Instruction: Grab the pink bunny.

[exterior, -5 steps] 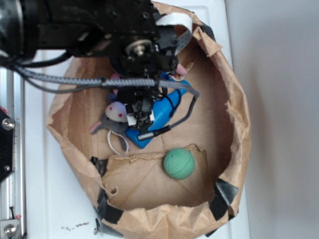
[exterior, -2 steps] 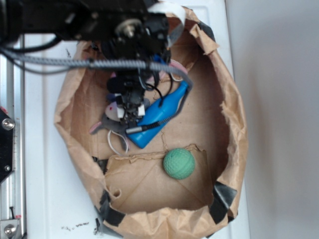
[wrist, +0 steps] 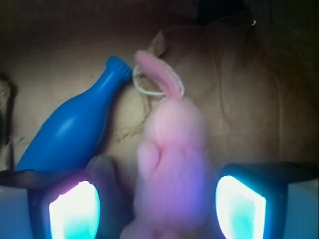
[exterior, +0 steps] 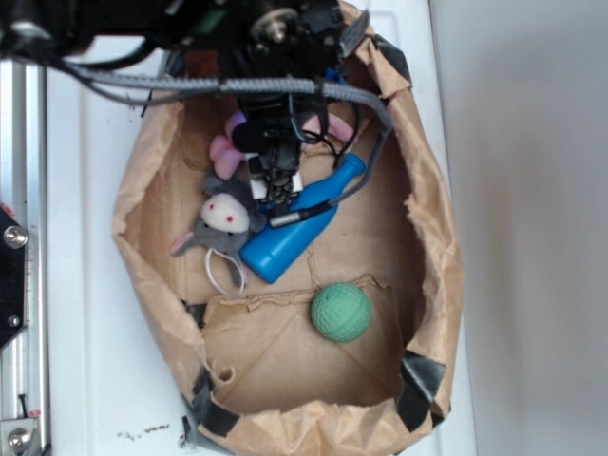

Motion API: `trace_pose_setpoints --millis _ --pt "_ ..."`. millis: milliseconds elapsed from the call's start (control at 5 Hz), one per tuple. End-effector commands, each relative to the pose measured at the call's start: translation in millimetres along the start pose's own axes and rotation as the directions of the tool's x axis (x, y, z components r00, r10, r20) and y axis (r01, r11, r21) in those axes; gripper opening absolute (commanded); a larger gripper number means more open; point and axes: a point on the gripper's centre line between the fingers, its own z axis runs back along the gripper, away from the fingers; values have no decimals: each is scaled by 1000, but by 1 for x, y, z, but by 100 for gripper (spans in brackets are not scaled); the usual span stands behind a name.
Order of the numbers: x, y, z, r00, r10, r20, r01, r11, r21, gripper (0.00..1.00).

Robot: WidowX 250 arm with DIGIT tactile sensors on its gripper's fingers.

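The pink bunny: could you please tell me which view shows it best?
The wrist view: the bunny fills the centre, ear up, lying between the open gripper's fingers, beside the bottle. In the exterior view the arm hides most of it; only pink bits show.

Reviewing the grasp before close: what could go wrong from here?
1. The gripper is open with the pink bunny between its fingers, but the blue bottle lies right beside the left-hand finger in the wrist view; closing might catch it.
2. The bunny sits slightly off-centre, nearer the other finger, so the soft plush could slip.
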Motion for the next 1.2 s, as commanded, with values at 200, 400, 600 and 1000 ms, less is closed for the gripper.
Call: trace_pose_setpoints --millis 200,400,600,1000 --pt "8 -23 -20 992 -22 122 14 998 65 100" --pt "-2 -37 -18 990 -55 127 49 997 53 100" --pt "-9 -43 -12 988 -58 142 50 997 60 0" --pt "-5 -38 41 984 -49 171 52 999 -14 0"
